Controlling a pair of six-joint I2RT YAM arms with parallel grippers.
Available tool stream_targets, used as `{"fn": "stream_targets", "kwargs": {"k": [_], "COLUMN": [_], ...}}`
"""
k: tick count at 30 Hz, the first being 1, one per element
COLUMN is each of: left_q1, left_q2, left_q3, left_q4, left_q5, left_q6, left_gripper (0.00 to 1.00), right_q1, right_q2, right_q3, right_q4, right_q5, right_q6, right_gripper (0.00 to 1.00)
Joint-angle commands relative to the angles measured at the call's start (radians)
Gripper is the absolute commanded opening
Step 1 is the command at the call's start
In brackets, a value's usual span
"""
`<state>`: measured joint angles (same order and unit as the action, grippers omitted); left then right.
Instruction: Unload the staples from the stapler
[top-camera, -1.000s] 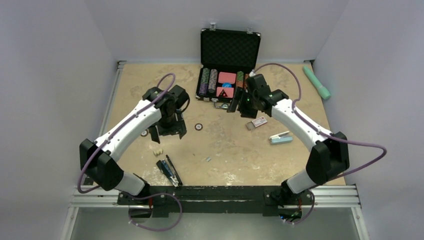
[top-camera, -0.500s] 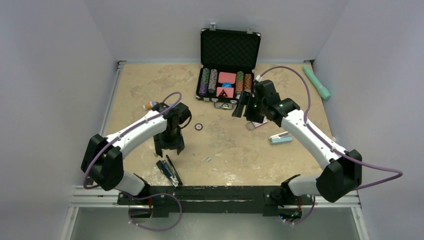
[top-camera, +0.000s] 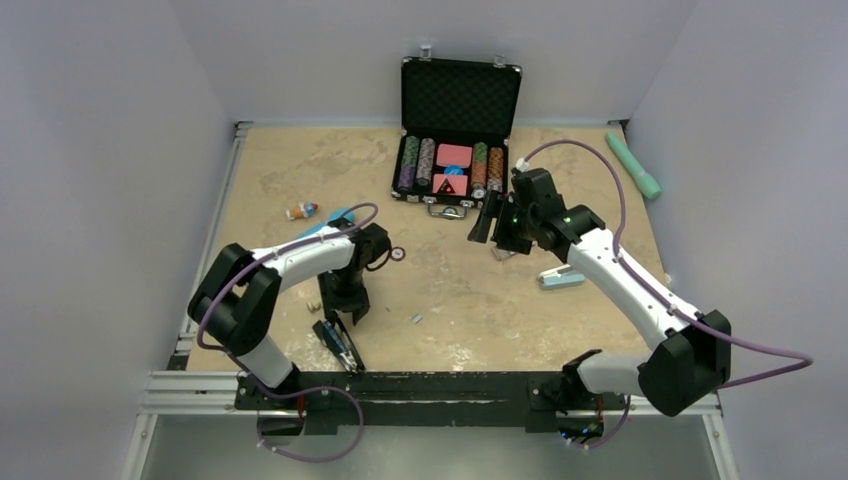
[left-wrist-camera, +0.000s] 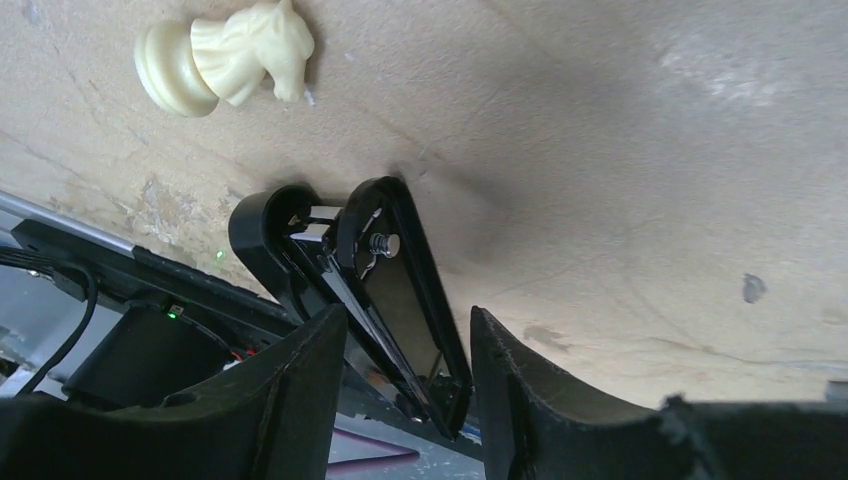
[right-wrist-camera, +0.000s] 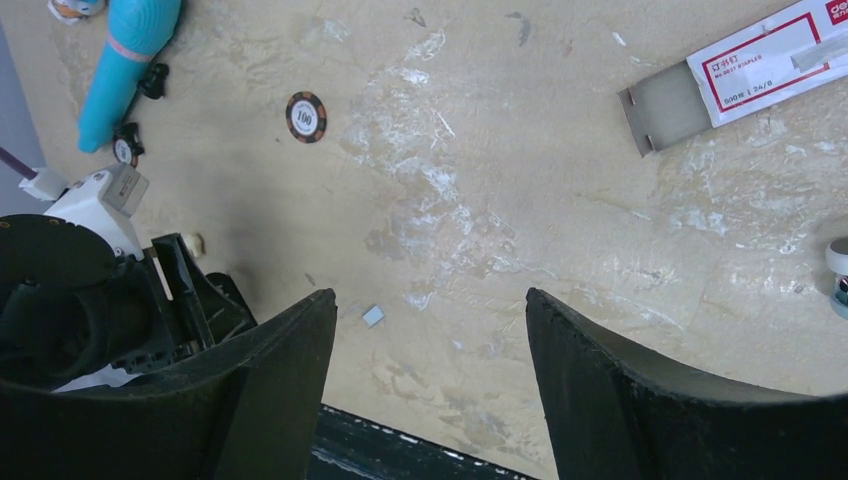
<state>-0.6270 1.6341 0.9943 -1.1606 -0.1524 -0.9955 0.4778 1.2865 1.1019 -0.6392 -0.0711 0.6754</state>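
Note:
The black stapler (top-camera: 338, 343) lies open near the table's front edge, its two arms spread in a V. In the left wrist view the stapler (left-wrist-camera: 372, 262) shows its silvery channel. My left gripper (top-camera: 346, 302) is just behind it. In its own view my left gripper (left-wrist-camera: 408, 345) is open, with its fingers either side of the stapler's spread arms. The staples (top-camera: 414, 319) lie as a tiny grey strip on the table to the right of the stapler, and also show in the right wrist view (right-wrist-camera: 373, 316). My right gripper (top-camera: 487, 221) is open and empty, raised near the case (top-camera: 460, 130); it shows the same in its own view (right-wrist-camera: 430, 312).
An open black poker case holds chips at the back. A staple box (right-wrist-camera: 762, 68) lies under my right arm. A poker chip (top-camera: 398, 254), a cream chess knight (left-wrist-camera: 225, 50), a blue tube (right-wrist-camera: 128, 55), a pale blue item (top-camera: 562, 277) and a teal tube (top-camera: 634, 165) lie about.
My left gripper has moved down and toward the front edge, ending over the open stapler. My right gripper has shifted slightly right and forward. The stapler and staples have not moved.

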Motion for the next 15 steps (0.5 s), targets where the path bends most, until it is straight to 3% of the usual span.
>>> {"fn": "stream_targets", "kwargs": {"k": [1, 4, 6, 10, 15], "left_q1": [-0.007, -0.008, -0.007, -0.008, -0.009], "left_q2": [-0.028, -0.028, -0.023, 0.017, 0.022], "left_q3": [-0.031, -0.064, -0.09, -0.075, 0.068], "left_q4": [0.024, 0.06, 0.097, 0.107, 0.005], "left_q5": [0.012, 0.028, 0.047, 0.019, -0.072], "left_q6": [-0.048, -0.055, -0.052, -0.026, 0.042], "left_gripper": [0.53, 0.48, 0.39, 0.0, 0.0], "right_q1": [0.005, 0.004, 0.004, 0.004, 0.005], "right_q2": [-0.024, -0.017, -0.015, -0.01, -0.013], "right_q3": [-0.018, -0.02, -0.019, -0.016, -0.013], "right_q4": [0.001, 0.004, 0.003, 0.001, -0.004], "right_q5": [-0.019, -0.029, -0.033, -0.041, -0.048], "right_q6": [-0.018, -0.022, -0.024, -0.03, -0.033], "right_gripper": [0.73, 0.72, 0.71, 0.71, 0.71]}}
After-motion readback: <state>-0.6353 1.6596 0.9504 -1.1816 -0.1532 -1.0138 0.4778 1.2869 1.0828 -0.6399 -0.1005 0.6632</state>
